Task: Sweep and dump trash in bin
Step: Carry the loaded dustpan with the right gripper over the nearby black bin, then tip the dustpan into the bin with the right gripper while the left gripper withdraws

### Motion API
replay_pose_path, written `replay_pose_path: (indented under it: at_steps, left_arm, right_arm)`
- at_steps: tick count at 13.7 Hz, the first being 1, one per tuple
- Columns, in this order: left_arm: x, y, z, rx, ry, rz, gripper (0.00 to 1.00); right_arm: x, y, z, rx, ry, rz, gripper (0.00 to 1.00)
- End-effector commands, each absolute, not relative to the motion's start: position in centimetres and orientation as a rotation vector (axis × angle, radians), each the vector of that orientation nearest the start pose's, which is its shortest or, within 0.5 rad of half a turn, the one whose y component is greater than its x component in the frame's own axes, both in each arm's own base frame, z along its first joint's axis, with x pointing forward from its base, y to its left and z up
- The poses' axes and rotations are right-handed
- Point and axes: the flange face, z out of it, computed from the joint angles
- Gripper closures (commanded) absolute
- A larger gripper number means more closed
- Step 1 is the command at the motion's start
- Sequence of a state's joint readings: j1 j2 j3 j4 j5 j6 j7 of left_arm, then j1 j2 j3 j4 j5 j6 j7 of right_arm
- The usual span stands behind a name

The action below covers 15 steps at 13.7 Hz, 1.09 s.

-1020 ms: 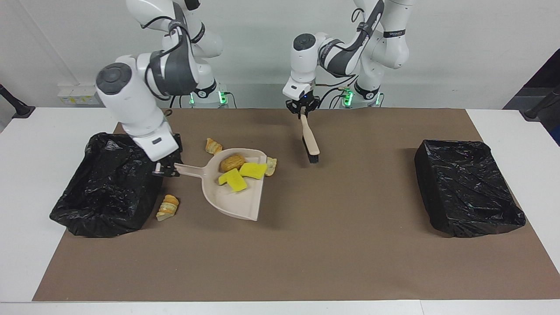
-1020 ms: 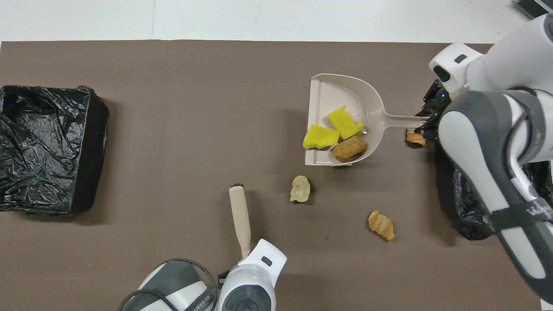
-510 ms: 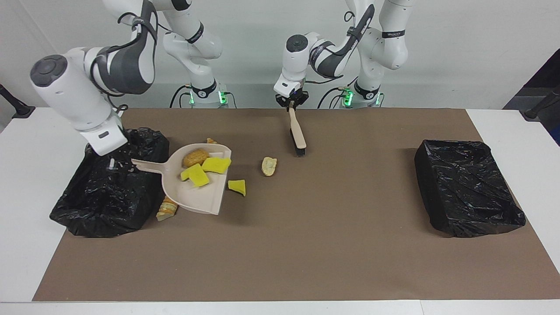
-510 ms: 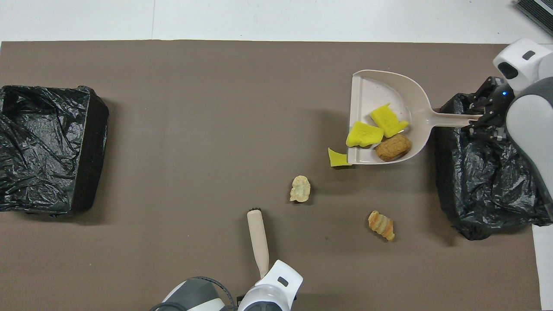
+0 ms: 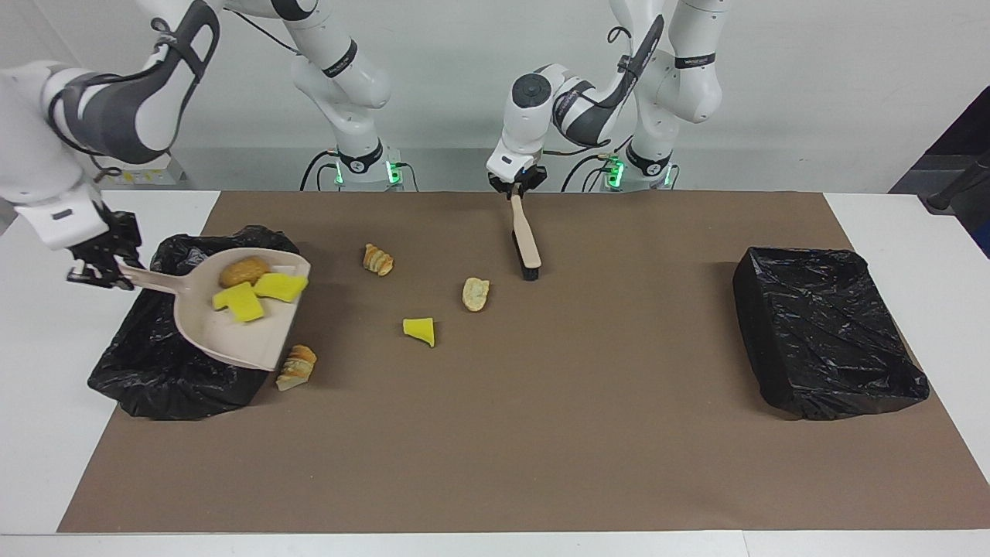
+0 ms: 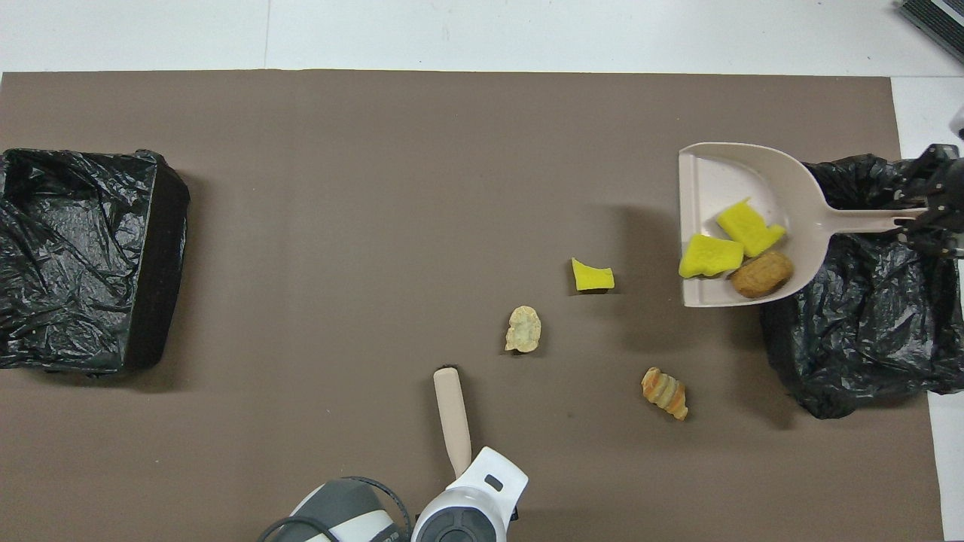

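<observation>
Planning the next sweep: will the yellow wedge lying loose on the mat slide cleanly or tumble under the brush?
The yellow wedge looks like porous sponge, so probably light and squashy. Its tapered shape may tumble rather than slide under the brush.

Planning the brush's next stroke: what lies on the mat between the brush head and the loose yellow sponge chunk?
One pale bread piece lies between the brush and the yellow sponge chunk; otherwise bare mat. The overhead view shows it too.

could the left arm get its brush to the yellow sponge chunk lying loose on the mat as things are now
Probably yes. The left gripper holds the brush above bare mat; only the pale bread piece lies near the way to the yellow sponge chunk.
</observation>
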<state>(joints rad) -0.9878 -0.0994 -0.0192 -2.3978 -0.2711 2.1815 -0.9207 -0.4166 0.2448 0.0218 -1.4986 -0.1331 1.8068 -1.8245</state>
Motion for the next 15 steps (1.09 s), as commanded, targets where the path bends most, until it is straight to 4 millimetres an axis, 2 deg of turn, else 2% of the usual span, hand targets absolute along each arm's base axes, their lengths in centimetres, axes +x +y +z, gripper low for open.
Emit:
replay_pose_path:
  at_steps: [1, 3, 5, 6, 8, 10, 13, 15]
  left_arm:
    - [24.3, -40.1, 34.5, -3.124, -0.13, 0.464, 1.0]
    - [24.4, -40.1, 34.5, -3.124, -0.129, 0.465, 0.96]
    - [24.4, -40.3, 34.7, -3.129, -0.112, 0.446, 0.29]
    - [24.6, -40.6, 35.1, -3.137, -0.071, 0.435, 0.12]
    - [25.2, -40.7, 35.5, -3.154, 0.01, 0.427, 0.02]
    - [26.2, -40.8, 36.5, -3.148, 0.11, 0.33, 0.0]
    - [31.1, -39.5, 38.4, -3.122, 0.127, 0.134, 0.0]
    - [36.1, -37.2, 40.2, -3.084, 0.156, -0.027, 0.0]
  right_arm:
    - [58.0, -29.2, 54.5, -2.456, -2.228, 0.223, 1.0]
    - [57.2, -30.1, 55.6, -2.48, -2.267, 0.38, 1.0]
    - [56.6, -30.7, 56.9, -2.534, -2.284, 0.575, 1.0]
    - [56.6, -30.7, 56.8, -2.542, -2.292, 0.657, 1.0]
    - [55.8, -29.7, 56.3, -2.51, -2.332, 0.809, 1.0]
    - [56.4, -28.1, 56.2, -2.523, -2.378, 0.893, 1.0]
    - [57.1, -26.2, 56.6, -2.467, -2.445, 0.998, 1.0]
    - [57.1, -24.6, 57.2, -2.385, -2.494, 1.157, 1.0]
